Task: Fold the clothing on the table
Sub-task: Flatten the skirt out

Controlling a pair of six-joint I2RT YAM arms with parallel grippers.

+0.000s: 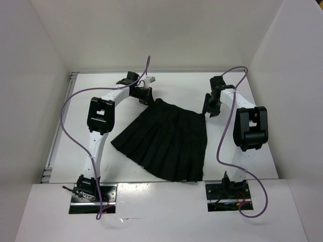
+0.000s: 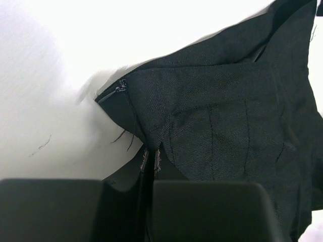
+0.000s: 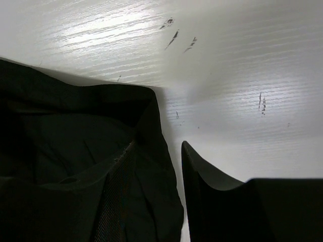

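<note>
left gripper (image 2: pixel 150 169), mine, clenched on a waistband corner of the clothing (image 1: pixel 166 138); my right gripper (image 1: pixel 208 110) stands released at the other corner. clothing lies unfolded across the middle of the tabletop (image 1: pixel 176 85): every fold is left.

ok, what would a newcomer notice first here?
The black pleated skirt fanned out mid-table, stark against the white table. The left end effector is shut on the skirt's far waistband corner, while the right end effector stands open at the opposite far corner.
</note>
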